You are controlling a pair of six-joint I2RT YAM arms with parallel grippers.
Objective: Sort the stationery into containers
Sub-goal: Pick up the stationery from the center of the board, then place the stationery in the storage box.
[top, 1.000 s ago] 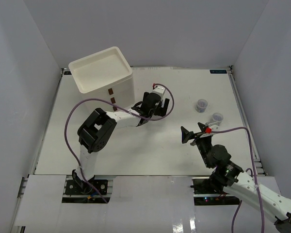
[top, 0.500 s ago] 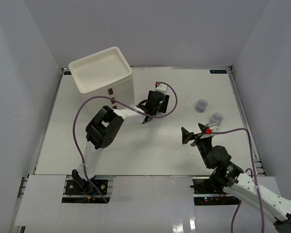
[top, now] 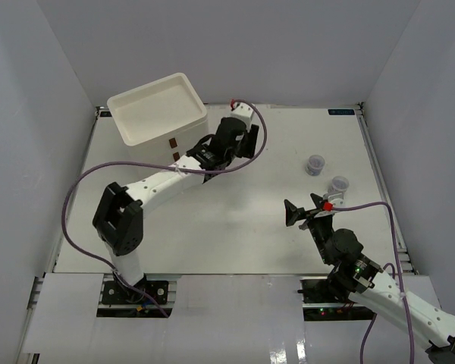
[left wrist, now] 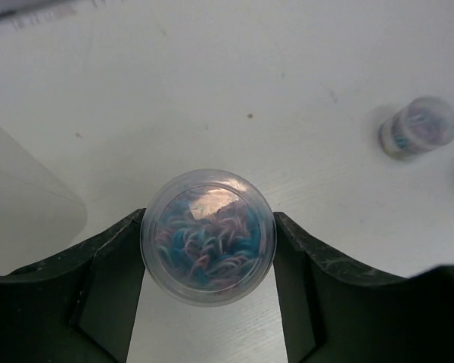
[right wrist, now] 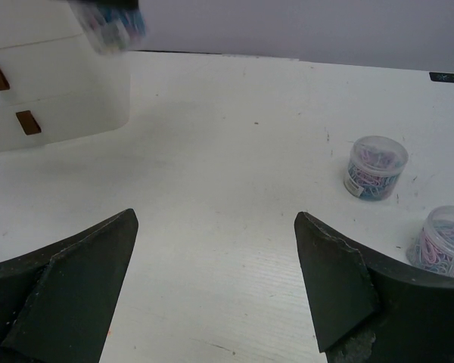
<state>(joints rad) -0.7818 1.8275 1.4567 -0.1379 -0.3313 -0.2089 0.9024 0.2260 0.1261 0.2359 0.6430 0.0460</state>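
white tabletop [top: 235, 220], grey walls. left gripper [left wrist: 208, 253] – fingers clamped on a small round clear plastic jar of blue-pink clips [left wrist: 208, 227], upper centre of the overhead view, beside the white three-drawer plastic unit [top: 189, 136]. right gripper [right wrist: 212, 257] – jaws wide apart, holding nothing; two matching jars [right wrist: 376, 168] at right.

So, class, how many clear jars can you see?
3. One jar clamped in the left jaws by the drawer unit; a farther jar and a nearer jar on the table, right side. Drawers may hide more.
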